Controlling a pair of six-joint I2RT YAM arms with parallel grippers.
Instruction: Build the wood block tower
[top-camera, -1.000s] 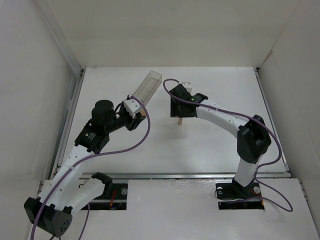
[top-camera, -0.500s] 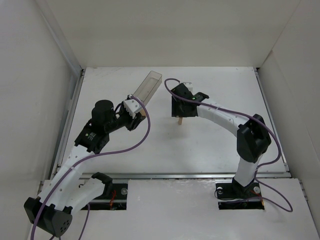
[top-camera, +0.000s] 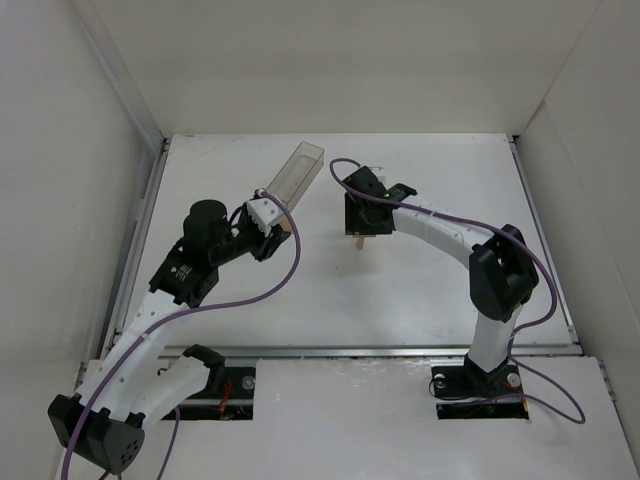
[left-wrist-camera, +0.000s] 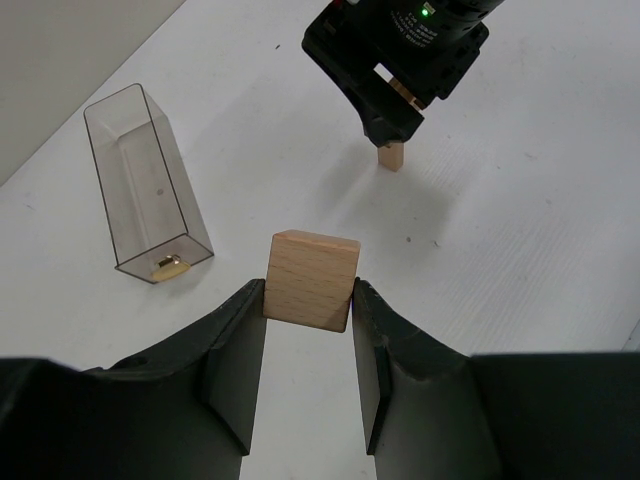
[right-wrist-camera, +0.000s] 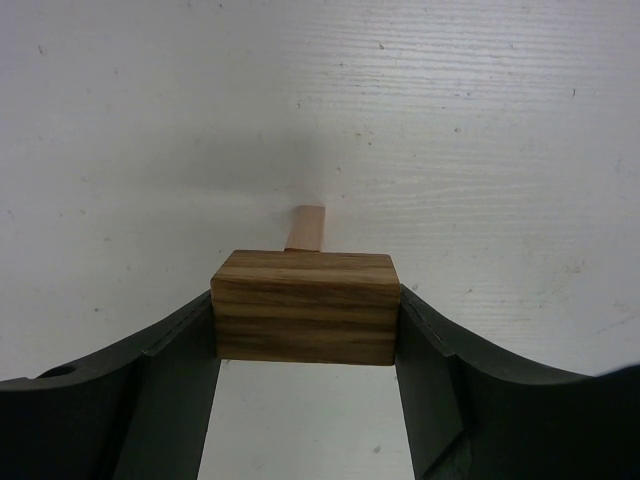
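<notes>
The left gripper (left-wrist-camera: 309, 296) is hovering over the left part of the worktop (top-camera: 440, 180), its two fingers parted only as wide as the pale block (left-wrist-camera: 312, 280) they are clamping by its side faces. Beyond it, toward the far left, a clear plastic box (left-wrist-camera: 145, 180) is lying on its side with a small yellowish item (left-wrist-camera: 168, 265) sitting at its near end. The right gripper (right-wrist-camera: 305, 310) is reaching to mid-worktop and pinching a darker striped block (right-wrist-camera: 305, 307) crosswise between its fingers, jaws opened just to that block's length. The wood block tower (right-wrist-camera: 306, 228) is standing right beneath it as one slim upright tan piece on the worktop, to the right of the box; whether the striped block is touching its top cannot be told.
</notes>
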